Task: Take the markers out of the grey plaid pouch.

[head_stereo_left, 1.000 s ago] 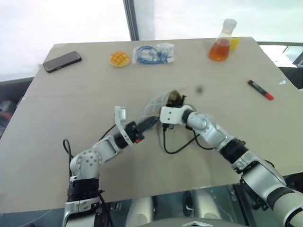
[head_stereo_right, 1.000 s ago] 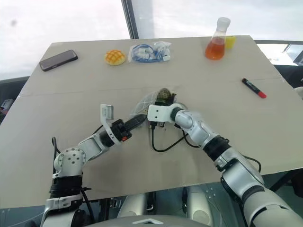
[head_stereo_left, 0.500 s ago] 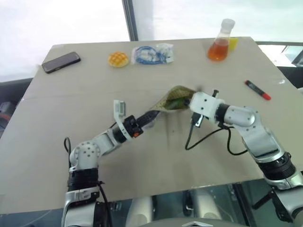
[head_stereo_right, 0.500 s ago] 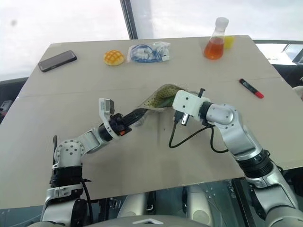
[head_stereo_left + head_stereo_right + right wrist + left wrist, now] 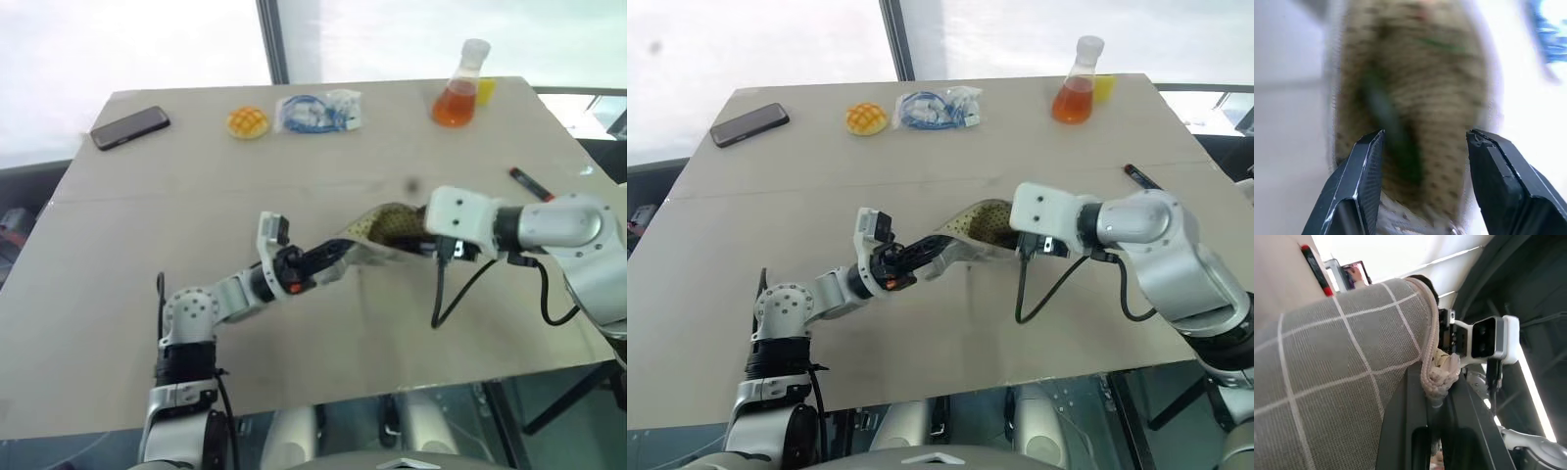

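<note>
Beige worktop, rectangular, carries everything. Grey plaid pouch sits lifted off the surface near the middle of the worktop, stretched between the two arms, its open mouth with a tan dotted lining turned toward the right arm; in the left wrist view its grey fabric with white grid lines and a braided pull cord lie against the fingers. Left end effector is closed tight, pinching the pouch's near end. Right end effector faces the pouch mouth with its fingers apart, gripping nothing; through the gap the right wrist view shows the dotted lining and a blurred dark green streak inside, likely the green marker, too smeared to be sure. Red marker lies on the worktop near the right edge, partly behind the right arm, well apart from the pouch. Along the far edge: a flask of orange liquid toward the far right corner with a small yellow object just beside it, a clear bag with blue cable near the middle, a round yellow bun-shaped item beside the bag, and a dark phone toward the far left corner.
</note>
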### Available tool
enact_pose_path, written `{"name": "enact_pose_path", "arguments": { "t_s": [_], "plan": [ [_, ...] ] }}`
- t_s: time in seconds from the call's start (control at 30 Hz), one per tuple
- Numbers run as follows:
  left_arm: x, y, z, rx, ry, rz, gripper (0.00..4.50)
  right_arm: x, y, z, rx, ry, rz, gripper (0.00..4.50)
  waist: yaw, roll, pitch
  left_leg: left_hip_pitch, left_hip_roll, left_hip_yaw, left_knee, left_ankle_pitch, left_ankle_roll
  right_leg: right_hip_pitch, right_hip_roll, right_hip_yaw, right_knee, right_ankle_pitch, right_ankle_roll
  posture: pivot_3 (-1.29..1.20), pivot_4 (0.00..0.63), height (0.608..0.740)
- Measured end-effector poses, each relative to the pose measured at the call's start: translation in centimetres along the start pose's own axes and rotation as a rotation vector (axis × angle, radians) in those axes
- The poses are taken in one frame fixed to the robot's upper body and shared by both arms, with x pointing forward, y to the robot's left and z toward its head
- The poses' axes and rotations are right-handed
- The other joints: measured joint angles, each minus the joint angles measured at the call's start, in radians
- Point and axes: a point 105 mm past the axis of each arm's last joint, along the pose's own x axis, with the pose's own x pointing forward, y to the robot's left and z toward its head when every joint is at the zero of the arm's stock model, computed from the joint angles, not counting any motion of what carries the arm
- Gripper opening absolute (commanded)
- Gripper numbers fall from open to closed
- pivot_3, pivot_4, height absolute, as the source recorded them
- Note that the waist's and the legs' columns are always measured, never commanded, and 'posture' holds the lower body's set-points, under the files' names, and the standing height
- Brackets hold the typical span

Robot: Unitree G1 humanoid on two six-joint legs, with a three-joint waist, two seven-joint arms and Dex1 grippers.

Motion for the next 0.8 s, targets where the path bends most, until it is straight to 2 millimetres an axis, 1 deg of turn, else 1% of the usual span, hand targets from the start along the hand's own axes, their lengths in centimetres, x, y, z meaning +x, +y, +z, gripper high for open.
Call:
{"name": "enact_pose_path", "arguments": {
  "t_s": [0.07,0.17,0.23,0.33,0.37,0.43,0.47,0.53,0.77,0.8],
  "plan": [
    [0.2,0.1,-0.2,-0.031,-0.005,-0.012,0.0,0.1,0.5,0.7,-0.012,-0.014,0.059,2.68,0.0,0.0,0.0,0.0,0.0,0.0,0.0,0.0,0.0,0.0,0.0,0.0,0.0,0.001,0.002,0.0,0.15,0.74],
    [0.0,0.3,-0.2,-0.042,-0.014,-0.006,0.0,-0.2,0.2,1.3,-0.038,-0.015,0.065,2.68,0.0,0.0,0.0,0.0,0.0,0.0,0.0,0.0,0.0,0.0,0.0,0.0,0.0,0.002,0.002,0.0,0.15,0.74],
    [-0.4,0.4,-0.2,-0.048,-0.033,-0.004,0.0,0.2,0.1,1.4,-0.06,-0.006,0.072,2.68,-0.002,-0.001,0.0,0.0,0.0,0.0,0.0,0.0,0.0,0.0,0.0,0.0,0.0,0.001,0.002,0.0,0.15,0.74],
    [-1.1,0.7,-0.4,-0.062,-0.053,0.012,0.0,2.3,1.0,0.8,-0.056,0.003,0.12,2.68,-0.004,-0.001,0.0,0.0,0.0,0.001,0.0,0.0,0.0,0.0,0.0,0.0,0.0,0.001,0.002,0.0,0.15,0.74],
    [-1.2,0.9,-0.5,-0.065,-0.056,0.022,0.0,3.2,1.4,0.7,-0.064,0.001,0.135,2.68,-0.004,-0.001,0.0,0.0,0.0,0.001,0.0,0.0,0.0,0.0,0.0,0.0,0.0,0.001,0.002,0.0,0.15,0.74],
    [-1.1,0.9,-0.5,-0.062,-0.056,0.026,0.0,4.2,1.5,0.6,-0.078,0.0,0.136,2.68,-0.003,-0.001,0.0,0.0,0.0,0.001,0.0,0.0,0.0,0.0,0.0,0.0,0.0,0.001,0.002,0.0,0.15,0.74],
    [-1.0,0.9,-0.6,-0.062,-0.058,0.025,0.0,5.0,1.5,0.5,-0.085,-0.003,0.127,2.68,-0.003,-0.001,0.0,0.0,0.0,0.001,0.001,0.0,0.0,0.0,0.0,0.0,0.0,0.001,0.002,0.0,0.15,0.74],
    [-1.0,0.8,-0.8,-0.054,-0.059,0.027,0.0,6.1,1.3,0.3,-0.117,0.003,0.102,2.68,-0.003,-0.001,0.0,0.0,0.0,0.001,0.001,0.0,0.0,0.0,0.0,0.0,0.0,0.001,0.002,0.0,0.15,0.74],
    [-1.2,0.8,-1.1,-0.044,-0.054,0.039,0.0,8.4,0.3,-0.3,-0.201,0.038,-0.01,2.68,-0.005,-0.001,-0.001,0.0,0.0,0.002,0.0,0.0,-0.001,0.0,0.0,0.0,0.0,0.003,0.002,0.0,0.15,0.74],
    [-1.3,0.9,-1.2,-0.047,-0.056,0.049,0.0,9.8,0.1,-0.3,-0.196,0.039,-0.034,2.68,-0.009,-0.002,-0.002,0.001,0.0,0.003,0.0,0.0,-0.001,0.0,0.0,0.0,0.0,0.003,0.001,0.0,0.15,0.74]
  ]
}}
